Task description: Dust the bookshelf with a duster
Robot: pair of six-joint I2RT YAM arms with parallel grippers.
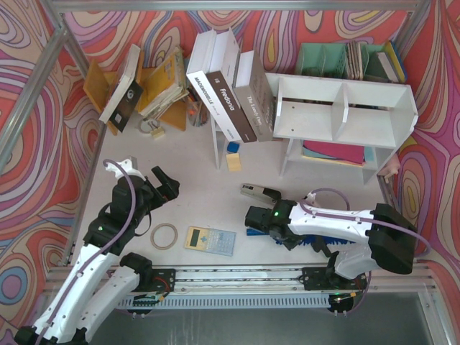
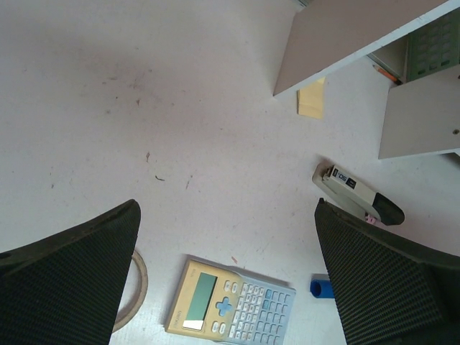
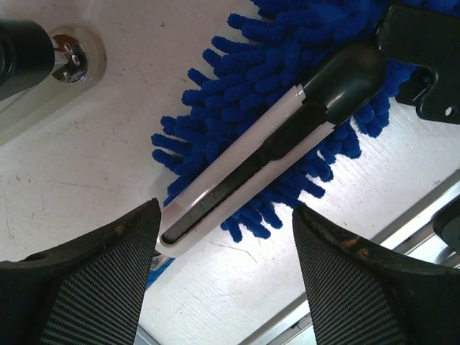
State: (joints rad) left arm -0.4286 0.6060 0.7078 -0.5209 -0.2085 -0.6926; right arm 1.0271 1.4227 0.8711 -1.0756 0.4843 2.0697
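The white bookshelf (image 1: 343, 82) stands at the back right, with two box compartments. The blue fluffy duster (image 1: 314, 243) lies on the table near the front rail, mostly hidden under my right arm. In the right wrist view its fluff (image 3: 237, 100) carries a white and black bar (image 3: 266, 162) along its length, and a bit of blue handle (image 3: 157, 269) shows beside the left finger. My right gripper (image 3: 226, 208) hangs open just over that bar's end, touching nothing. My left gripper (image 2: 226, 208) is open and empty above the table at the left.
A black and grey stapler (image 1: 260, 192) lies just beyond the right gripper. A calculator (image 1: 210, 239) and a tape ring (image 1: 164, 236) sit near the front. Large books (image 1: 230, 93) lean against the shelf, with a yellow rack (image 1: 154, 86) at back left and a green organiser (image 1: 338, 57) behind.
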